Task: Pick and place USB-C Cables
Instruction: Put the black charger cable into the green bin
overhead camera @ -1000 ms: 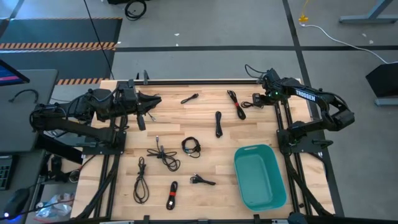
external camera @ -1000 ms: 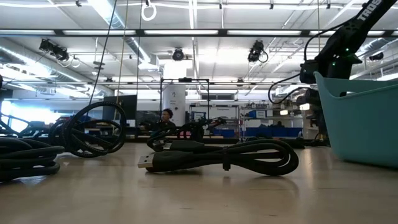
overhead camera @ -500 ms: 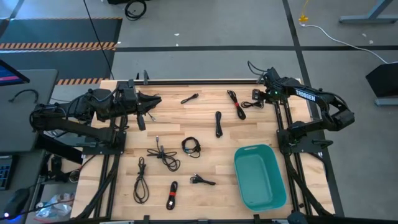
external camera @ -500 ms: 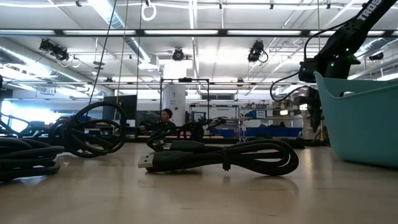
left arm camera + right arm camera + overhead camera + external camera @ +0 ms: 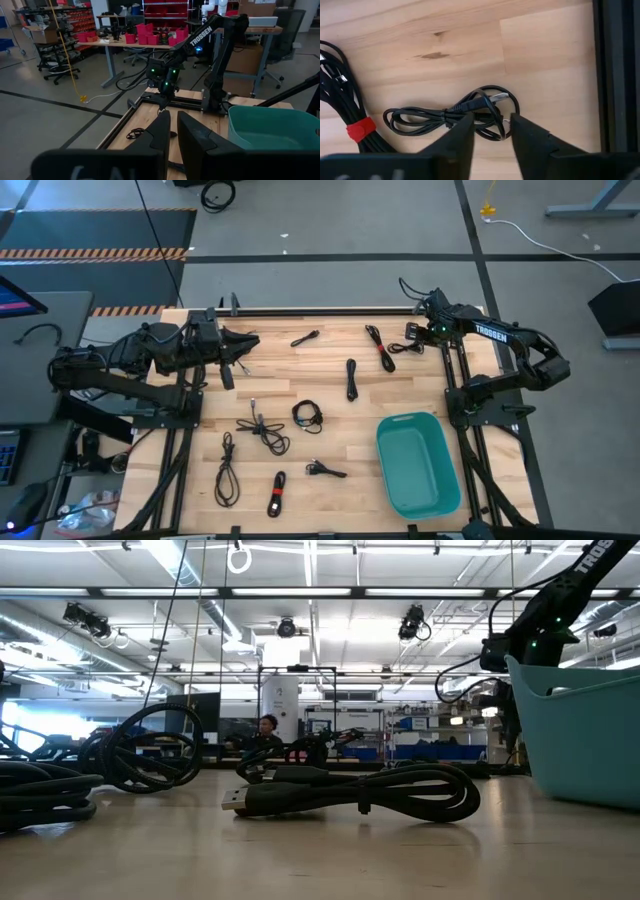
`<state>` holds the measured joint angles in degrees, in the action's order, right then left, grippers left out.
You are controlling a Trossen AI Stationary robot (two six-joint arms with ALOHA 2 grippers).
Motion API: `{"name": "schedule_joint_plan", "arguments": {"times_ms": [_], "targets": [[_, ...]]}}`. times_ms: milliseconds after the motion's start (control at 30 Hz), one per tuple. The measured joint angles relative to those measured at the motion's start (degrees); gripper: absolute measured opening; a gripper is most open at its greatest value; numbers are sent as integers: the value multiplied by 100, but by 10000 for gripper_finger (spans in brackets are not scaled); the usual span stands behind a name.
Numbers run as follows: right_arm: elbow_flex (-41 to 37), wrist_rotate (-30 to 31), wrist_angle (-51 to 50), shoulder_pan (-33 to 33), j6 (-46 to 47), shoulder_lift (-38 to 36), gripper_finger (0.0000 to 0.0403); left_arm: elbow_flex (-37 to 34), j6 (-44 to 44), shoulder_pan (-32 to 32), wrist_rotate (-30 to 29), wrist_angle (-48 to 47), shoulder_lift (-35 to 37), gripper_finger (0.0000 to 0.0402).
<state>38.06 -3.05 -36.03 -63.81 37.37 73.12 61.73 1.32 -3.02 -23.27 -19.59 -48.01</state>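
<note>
- Right gripper [image 5: 490, 131] has barely shifted since the earlier frame, maybe a touch lower over the table's far right corner; nothing else on the table moved.
- Its fingers are apart with a small looped cable [image 5: 451, 114] lying right under and between the tips. Can't tell if they touch it, and it's flat on the wood, not lifted.
- Just beside that one is a thicker cable with a red band [image 5: 360, 129].
- Left gripper [image 5: 171, 131] waits at the far left, fingers nearly together, holding nothing.
- Other cables [image 5: 262, 430] are scattered over the wooden table [image 5: 330, 395], well apart from each other.
- Teal tub [image 5: 417, 463] sits near the right front, empty.
- Low view shows a big workshop behind, with a person [image 5: 267, 730] far off.
</note>
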Motion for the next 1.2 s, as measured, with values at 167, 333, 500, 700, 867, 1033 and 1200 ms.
{"name": "schedule_joint_plan", "arguments": {"times_ms": [167,333,500,700,867,1033,1200], "targets": [[0,0,-28,0,-126,0,24,0,-2,2,-2,2,2,41],[0,2,-95,0,-289,0,12,0,-31,1,-2,0,2,41],[3,-75,-131,2,-377,-26,5,0,-27,1,-2,1,1,41],[213,-336,-340,125,-406,-421,3,0,-6,2,-2,2,2,41],[476,-612,-462,308,-441,-1053,2,0,-4,2,-2,0,2,41],[1205,-1120,-451,656,-458,-1779,1,0,0,0,0,-2,2,41],[2101,-1334,-732,1270,-481,-2312,0,0,0,1,-2,0,2,41]]}}
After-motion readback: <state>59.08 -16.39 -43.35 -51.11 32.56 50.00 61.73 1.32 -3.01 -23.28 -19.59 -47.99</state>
